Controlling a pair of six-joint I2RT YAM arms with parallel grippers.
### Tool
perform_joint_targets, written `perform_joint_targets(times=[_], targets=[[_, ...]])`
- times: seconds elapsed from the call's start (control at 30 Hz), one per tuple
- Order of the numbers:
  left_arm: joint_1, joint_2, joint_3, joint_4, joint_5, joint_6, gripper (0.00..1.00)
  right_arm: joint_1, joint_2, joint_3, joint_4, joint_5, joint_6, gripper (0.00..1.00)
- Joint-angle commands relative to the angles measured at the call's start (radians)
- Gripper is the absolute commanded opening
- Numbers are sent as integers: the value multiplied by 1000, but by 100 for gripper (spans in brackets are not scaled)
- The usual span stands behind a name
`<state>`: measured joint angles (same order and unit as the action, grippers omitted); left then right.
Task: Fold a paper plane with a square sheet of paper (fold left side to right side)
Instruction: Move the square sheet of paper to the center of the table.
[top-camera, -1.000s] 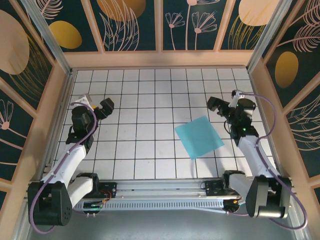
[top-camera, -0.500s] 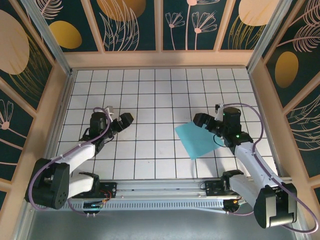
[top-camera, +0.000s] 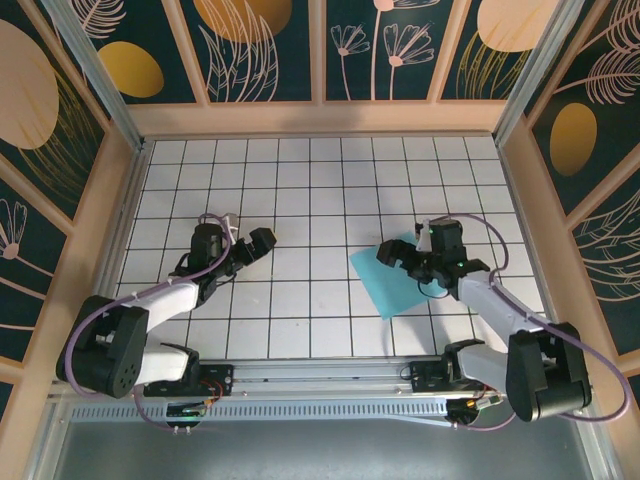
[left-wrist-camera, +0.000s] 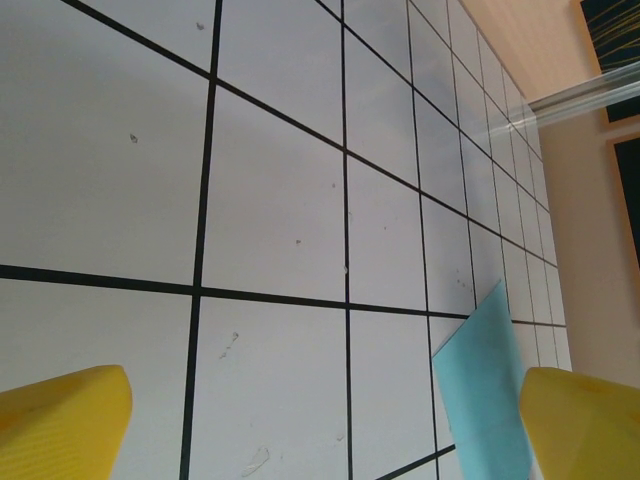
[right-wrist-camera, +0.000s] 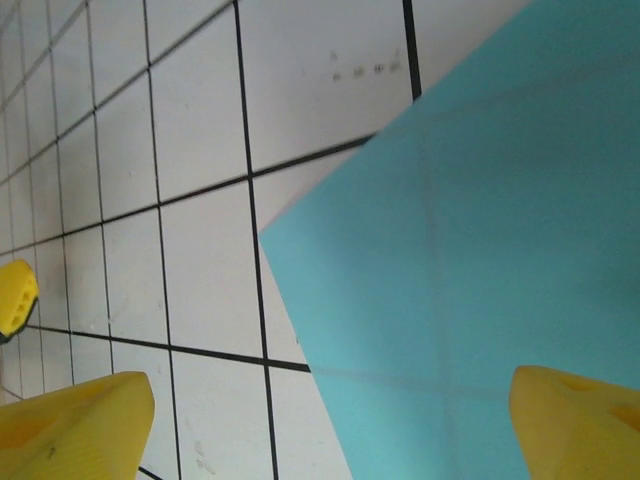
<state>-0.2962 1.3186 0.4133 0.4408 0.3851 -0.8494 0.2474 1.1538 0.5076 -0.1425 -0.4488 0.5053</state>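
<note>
The square sheet of paper is turquoise and lies flat on the white grid table, right of centre and turned like a diamond. Faint grid lines show through it. My right gripper hangs over the sheet's upper left part, open, its yellow fingertips straddling the sheet's left edge with nothing held between them. My left gripper is low over bare tiles to the left, open and pointing toward the sheet. In the left wrist view the sheet's corner lies ahead.
Peach wooden walls enclose the table on three sides. A metal rail with both arm bases runs along the near edge. Bare tiles lie between the two grippers and behind the sheet.
Both arms have swung inward and lower. The right gripper moved left from beside the sheet to over its upper left part. The left gripper moved right toward the middle.
</note>
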Motion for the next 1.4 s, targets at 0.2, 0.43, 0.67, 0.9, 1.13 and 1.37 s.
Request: perform_joint_targets(times=[0.2,0.43,0.67,0.9,1.13,1.37], targets=[[-11,11,32,27,-2,-12,99,51,91,-51,89,-19,46,89],[-13,8,50,12,-2,-9,99,114,149,-58,132,-12,96,88],[-15,-3,62,1,-9,-7,99,216,241,-30,240,38,266,83],[-13,10,86,-21,-2,-10,99,378,407,68,366,180,541,83],[-16,4,104,-58,-15,-9,99,506,588,192,468,292,779,84],[-17,-16,98,-80,-20,-3,99,577,690,293,477,375,908,84]])
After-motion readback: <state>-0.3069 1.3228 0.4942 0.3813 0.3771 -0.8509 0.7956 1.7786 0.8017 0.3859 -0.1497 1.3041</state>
